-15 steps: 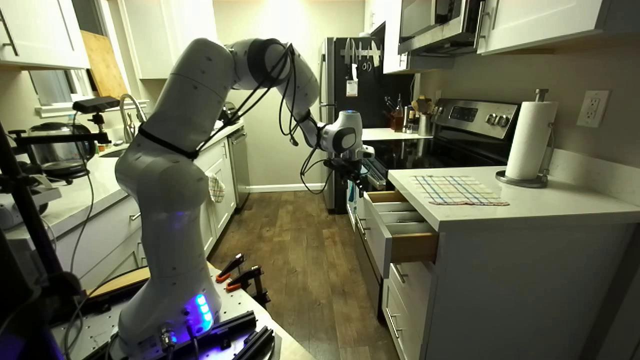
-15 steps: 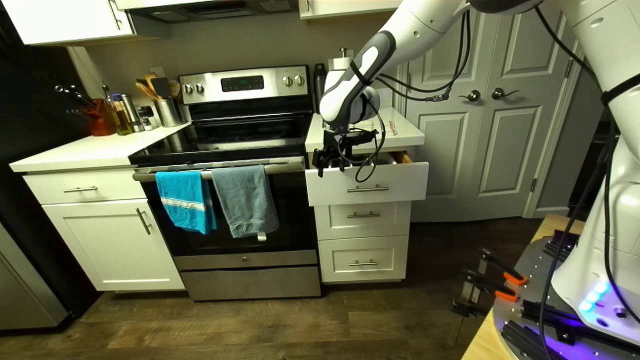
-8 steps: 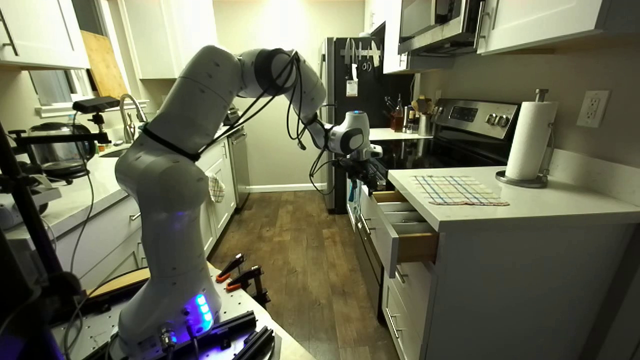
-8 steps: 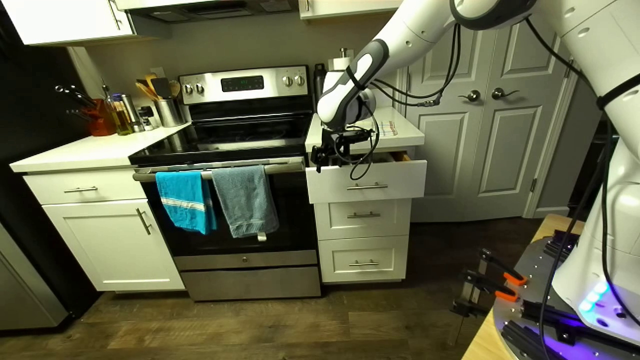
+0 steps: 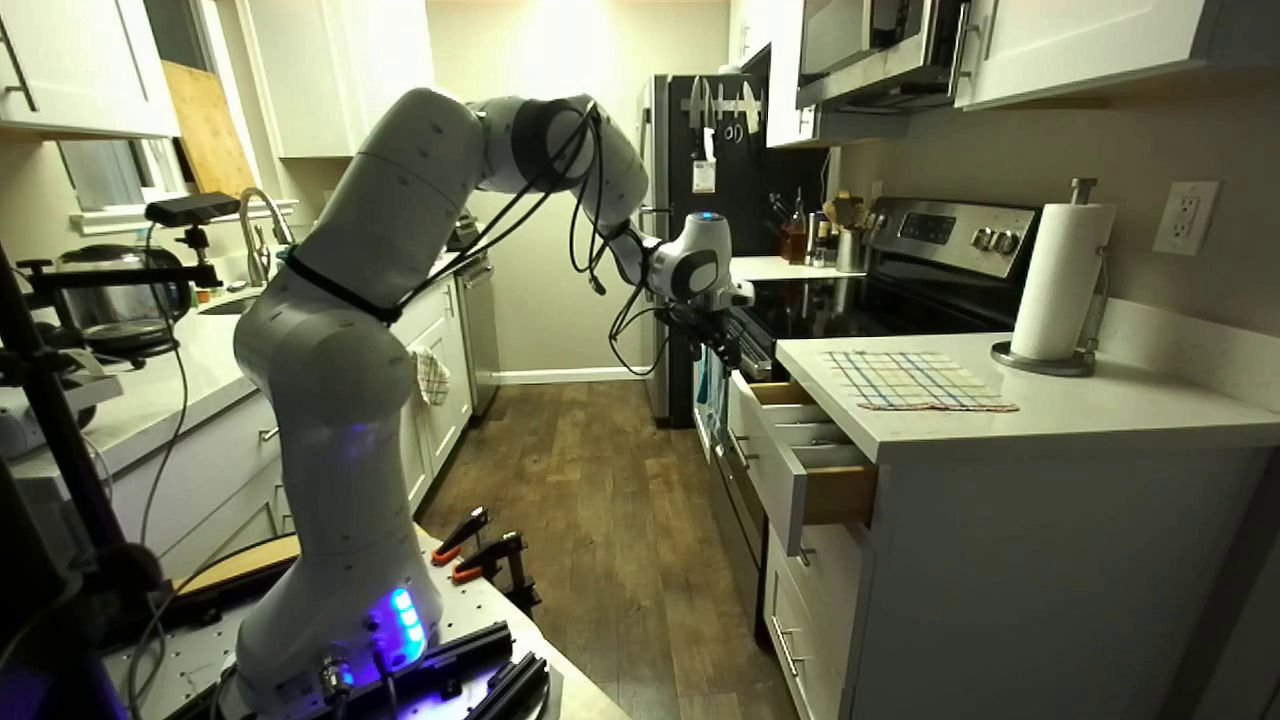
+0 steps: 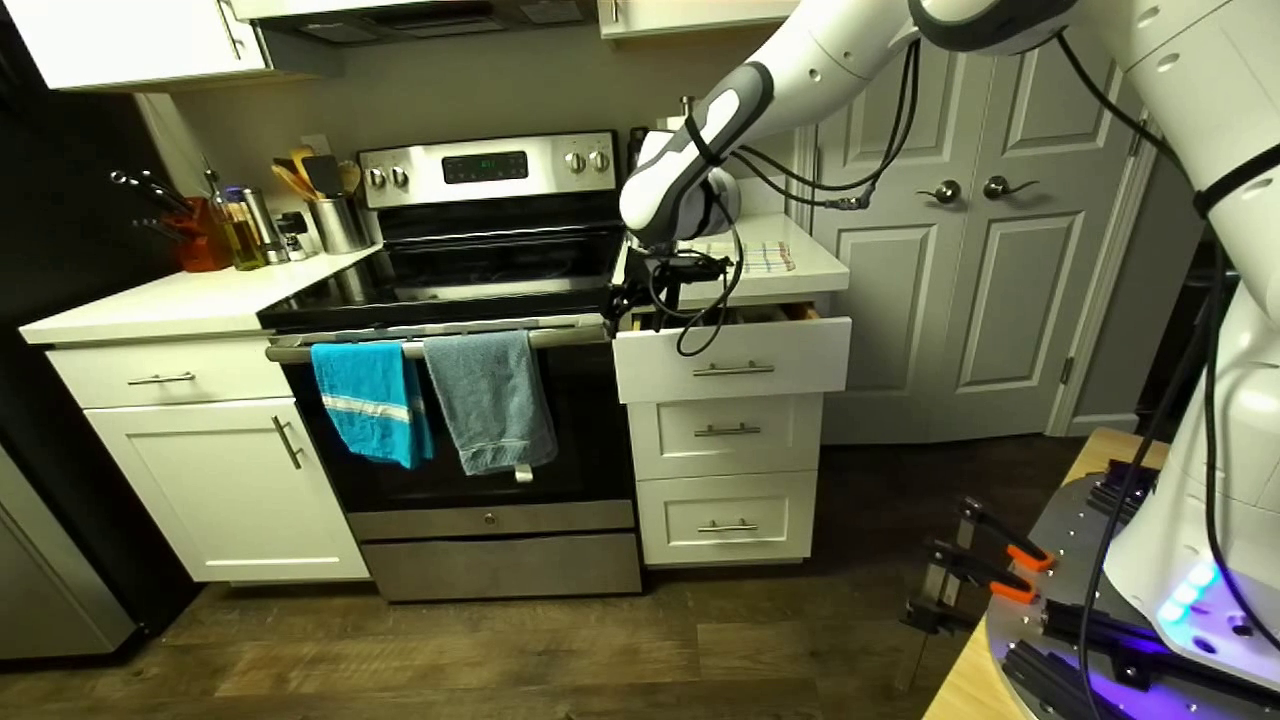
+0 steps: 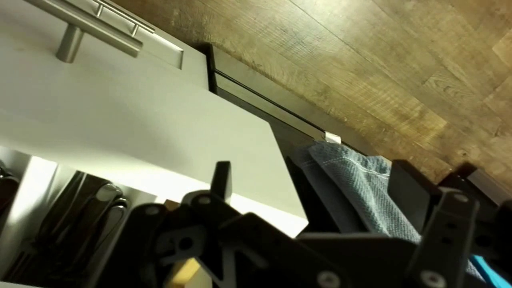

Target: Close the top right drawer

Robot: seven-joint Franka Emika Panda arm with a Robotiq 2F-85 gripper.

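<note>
Firstly, my claw (image 7: 314, 186): one, black, its two fingers (image 7: 223, 180) spread well apart, held at that end of the top right drawer (image 6: 735, 350) nearest the stove (image 6: 480, 272). Contact with the drawer: I cannot tell. In my wrist view, an upper corner of the drawer front shows between the fingers.

Item, the drawer: flat white front, bar handle, light wood sides; standing partly out of its white cabinet (image 6: 730, 448), topmost of three, beneath the countertop (image 5: 1080, 407). Contents: cutlery (image 7: 80, 224) in a pale divided tray (image 7: 34, 184).

Item, stove goods: one bright blue towel (image 6: 370, 405) and one grey-blue towel (image 6: 495, 400), hanging side by side from the oven handle (image 6: 575, 338).

Item, countertop goods: one checked cloth (image 5: 920, 382), lying flat; near it, one paper towel roll (image 5: 1060, 285), upright on its stand (image 5: 1040, 367).
</note>
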